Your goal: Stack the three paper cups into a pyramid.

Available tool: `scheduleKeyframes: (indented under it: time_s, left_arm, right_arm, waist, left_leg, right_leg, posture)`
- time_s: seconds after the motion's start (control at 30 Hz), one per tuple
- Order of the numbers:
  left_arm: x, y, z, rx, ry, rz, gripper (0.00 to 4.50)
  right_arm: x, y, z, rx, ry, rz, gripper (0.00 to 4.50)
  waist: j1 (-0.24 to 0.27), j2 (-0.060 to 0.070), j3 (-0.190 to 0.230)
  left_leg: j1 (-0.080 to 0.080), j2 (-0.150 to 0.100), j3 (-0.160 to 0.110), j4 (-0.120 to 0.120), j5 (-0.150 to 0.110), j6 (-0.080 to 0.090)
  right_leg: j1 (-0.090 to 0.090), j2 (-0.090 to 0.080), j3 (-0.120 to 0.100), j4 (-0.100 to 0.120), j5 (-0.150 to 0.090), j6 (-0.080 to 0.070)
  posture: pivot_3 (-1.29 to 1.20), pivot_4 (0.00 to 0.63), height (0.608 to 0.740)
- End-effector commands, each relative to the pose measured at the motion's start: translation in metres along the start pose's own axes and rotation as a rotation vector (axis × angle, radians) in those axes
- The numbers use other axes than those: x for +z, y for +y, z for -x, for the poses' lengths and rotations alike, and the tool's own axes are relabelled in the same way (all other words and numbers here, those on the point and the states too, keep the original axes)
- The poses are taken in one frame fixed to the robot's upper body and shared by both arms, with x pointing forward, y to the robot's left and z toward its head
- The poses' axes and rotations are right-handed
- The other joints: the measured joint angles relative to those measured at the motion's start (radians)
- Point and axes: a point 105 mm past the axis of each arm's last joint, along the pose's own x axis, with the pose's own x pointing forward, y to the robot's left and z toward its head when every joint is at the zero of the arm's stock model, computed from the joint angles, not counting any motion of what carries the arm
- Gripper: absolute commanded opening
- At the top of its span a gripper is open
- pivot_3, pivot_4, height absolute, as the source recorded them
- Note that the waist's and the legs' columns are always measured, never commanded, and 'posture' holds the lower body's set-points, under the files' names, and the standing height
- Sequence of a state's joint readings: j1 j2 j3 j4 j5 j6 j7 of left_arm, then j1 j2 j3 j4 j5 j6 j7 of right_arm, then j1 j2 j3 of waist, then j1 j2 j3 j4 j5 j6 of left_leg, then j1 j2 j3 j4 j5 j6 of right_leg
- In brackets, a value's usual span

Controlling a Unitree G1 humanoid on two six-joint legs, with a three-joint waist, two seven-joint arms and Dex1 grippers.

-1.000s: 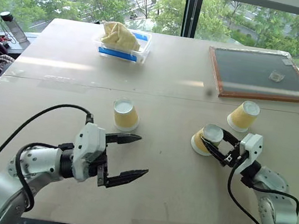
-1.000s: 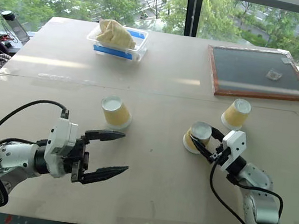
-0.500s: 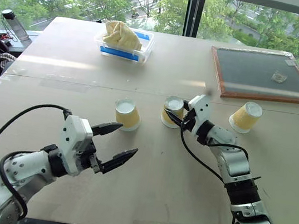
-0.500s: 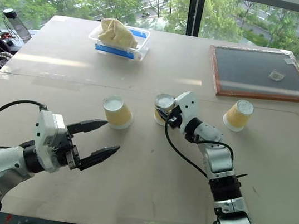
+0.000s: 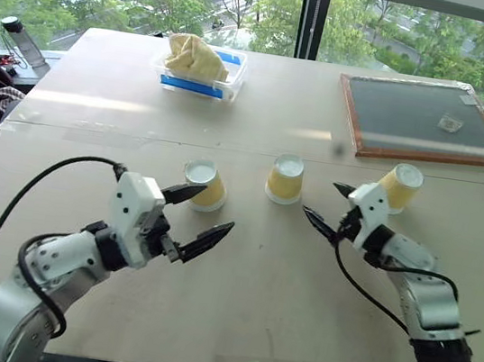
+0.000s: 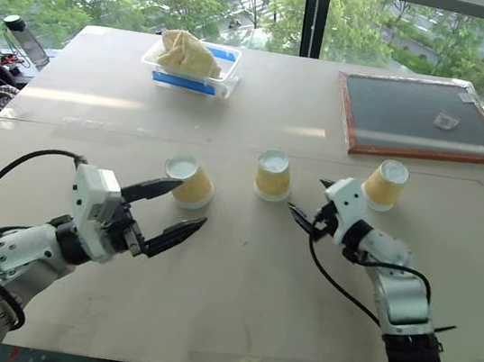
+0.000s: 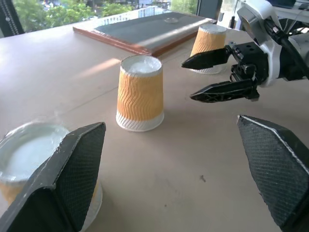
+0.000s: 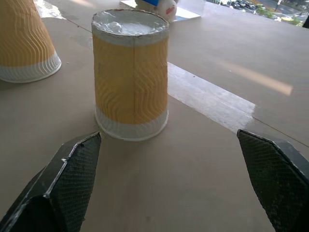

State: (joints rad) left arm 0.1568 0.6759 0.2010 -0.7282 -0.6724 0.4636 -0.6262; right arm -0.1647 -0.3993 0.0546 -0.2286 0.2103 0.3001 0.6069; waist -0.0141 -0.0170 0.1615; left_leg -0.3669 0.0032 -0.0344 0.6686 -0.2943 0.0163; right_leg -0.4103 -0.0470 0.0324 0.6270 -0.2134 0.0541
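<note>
Three cups stand upside down on the surface (image 5: 233, 298): left cup (image 5: 206, 185), middle cup (image 5: 285, 179), right cup (image 5: 398, 188). Left gripper (image 5: 204, 218) and right gripper (image 5: 330, 207) both have jaws open, holding nothing.

The table (image 5: 237, 271) was a pale, matte board surface. Three paper cups stood on it upside down, well apart: the left cup (image 5: 206, 185), the middle cup (image 5: 285, 178), the right cup (image 5: 400, 187). Farther back lay a clear tray (image 5: 198, 74) and a wood-framed dark board (image 5: 422, 120).
</note>
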Motion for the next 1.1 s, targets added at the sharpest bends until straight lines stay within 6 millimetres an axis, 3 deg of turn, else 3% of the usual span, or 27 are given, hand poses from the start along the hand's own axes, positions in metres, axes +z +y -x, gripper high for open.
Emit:
scheduleKeyframes:
  time_s: [0.03,0.13,0.23,0.43,0.7,0.8,1.1]
  left_arm:
    - [0.016,-0.009,-0.014,-0.062,-0.039,-0.026,4.5]
    - [0.025,-0.009,-0.023,-0.087,-0.057,-0.031,4.5]
    - [0.029,-0.01,-0.029,-0.113,-0.058,-0.039,4.5]
    - [0.036,-0.015,-0.035,-0.162,-0.075,-0.05,4.5]
    - [0.043,-0.022,-0.036,-0.199,-0.093,-0.06,4.5]
    - [0.046,-0.025,-0.038,-0.23,-0.089,-0.069,4.5]
    - [0.051,-0.025,-0.042,-0.26,-0.085,-0.077,4.5]
  right_arm:
    - [0.021,-0.029,0.023,-0.144,-0.07,0.058,4.46]
    - [0.023,-0.065,0.036,-0.331,-0.071,0.085,4.46]
    - [0.024,-0.088,0.039,-0.448,-0.079,0.083,4.46]
    - [0.024,-0.112,0.036,-0.546,-0.103,0.069,4.46]
    - [0.037,-0.122,0.045,-0.624,-0.168,0.135,4.46]
    - [0.028,-0.13,0.049,-0.673,-0.141,0.104,4.46]
    - [0.006,-0.128,0.045,-0.695,-0.12,-0.106,4.46]
  waist:
    - [-0.001,0.0,0.0]
    - [-0.002,0.0,0.0]
    - [-0.003,0.0,0.0]
    - [-0.002,0.0,0.0]
    - [0.001,0.0,0.0]
    - [0.001,0.0,0.0]
    - [-0.002,0.0,0.0]
  left_leg:
    - [0.0,0.0,0.0,0.0,0.0,0.0]
    - [0.001,0.0,0.001,0.0,0.0,0.0]
    - [0.002,0.0,0.002,0.0,0.0,0.0]
    - [0.001,0.0,0.002,0.0,0.0,0.0]
    - [0.0,0.0,0.001,0.0,0.0,0.0]
    - [0.0,0.0,0.002,0.0,0.0,0.0]
    - [0.001,0.0,0.002,0.0,0.0,0.0]
  right_leg:
    - [0.0,0.0,0.0,0.0,0.0,0.0]
    - [0.0,0.0,0.001,0.001,0.0,0.0]
    - [0.001,0.001,0.003,0.001,0.0,0.0]
    - [0.001,0.001,0.003,0.001,0.0,0.0]
    - [0.0,0.001,0.003,0.0,0.0,0.0]
    - [0.0,0.001,0.003,0.0,0.0,0.0]
    - [0.0,0.001,0.004,0.0,0.0,0.0]
  posture:
    - [0.0,0.15,0.74]
    - [0.0,0.15,0.74]
    - [0.0,0.15,0.74]
    - [0.0,0.15,0.74]
    - [0.0,0.15,0.74]
    - [0.0,0.15,0.74]
    - [0.0,0.15,0.74]
